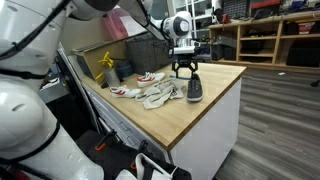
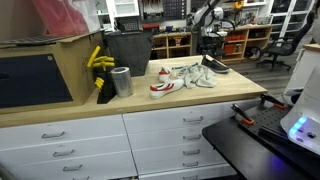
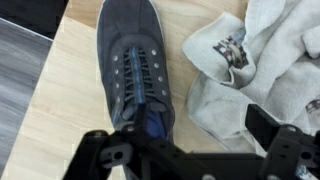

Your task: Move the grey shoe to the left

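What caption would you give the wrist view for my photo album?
Gripper poised open over the heel end of the grey shoe on a wooden counter, pale cloth alongside.

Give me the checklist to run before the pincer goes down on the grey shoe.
1. Pincer open: ok. In the wrist view the jaws stand wide apart.
2. Pincer lined up over the grey shoe: not yet. The shoe's heel end lies under the left jaw.
3. Shoe free, nothing on it: ok. Laces and upper show bare.
4. Pale beige cloth clear of the nearer jaw: cannot tell. It lies close beside the grey shoe.
5. Grey shoe flat on the wooden countertop: ok. It sits sole down, near the edge.
6. Height above the shoe: cannot tell. The exterior views show only that the pincer hangs above it.
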